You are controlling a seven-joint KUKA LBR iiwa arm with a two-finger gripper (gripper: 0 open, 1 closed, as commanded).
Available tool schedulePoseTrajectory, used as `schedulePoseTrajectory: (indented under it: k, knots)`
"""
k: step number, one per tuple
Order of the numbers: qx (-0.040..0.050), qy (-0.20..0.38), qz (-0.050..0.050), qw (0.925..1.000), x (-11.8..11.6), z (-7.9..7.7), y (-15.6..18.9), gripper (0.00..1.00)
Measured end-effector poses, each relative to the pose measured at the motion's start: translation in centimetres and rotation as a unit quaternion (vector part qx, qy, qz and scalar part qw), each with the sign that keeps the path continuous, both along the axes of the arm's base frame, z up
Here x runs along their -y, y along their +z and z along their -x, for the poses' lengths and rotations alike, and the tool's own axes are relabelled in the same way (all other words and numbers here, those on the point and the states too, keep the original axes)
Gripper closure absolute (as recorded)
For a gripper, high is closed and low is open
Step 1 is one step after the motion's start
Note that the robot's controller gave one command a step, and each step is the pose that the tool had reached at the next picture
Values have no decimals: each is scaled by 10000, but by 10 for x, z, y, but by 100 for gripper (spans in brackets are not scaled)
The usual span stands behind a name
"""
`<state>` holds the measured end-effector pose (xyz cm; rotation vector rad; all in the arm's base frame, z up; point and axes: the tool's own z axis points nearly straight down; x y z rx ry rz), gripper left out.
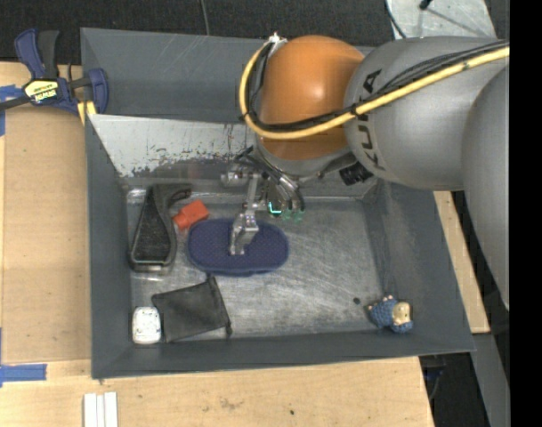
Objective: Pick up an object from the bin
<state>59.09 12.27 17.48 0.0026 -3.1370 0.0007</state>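
One blue oval pad [269, 253] on bin [106, 265] floor, under end effector [244, 237]

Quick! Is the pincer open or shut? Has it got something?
Pincer: cannot be told; it is over the blue oval pad in the middle of the bin.

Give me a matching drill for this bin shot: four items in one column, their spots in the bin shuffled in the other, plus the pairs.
Things
1. dark blue oval pad
2. small white block
3. blue and yellow toy
4. orange piece

Places
A. lower right corner of the bin
B. next to the black brush on the left side
C. mid-bin, under the gripper
D. lower left corner, beside the dark cloth

Pairs: 1-C, 2-D, 3-A, 4-B
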Motion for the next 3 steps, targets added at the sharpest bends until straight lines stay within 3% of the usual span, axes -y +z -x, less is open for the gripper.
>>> schedulePoseTrajectory:
  k: [1,2,3]
  knots:
    - [77,-12,-21,10000,14,-1,-89,0]
    - [46,-21,-21,10000,14,0,-90,100]
    - [71,1009,-55,9949,29,-24,-95,100]
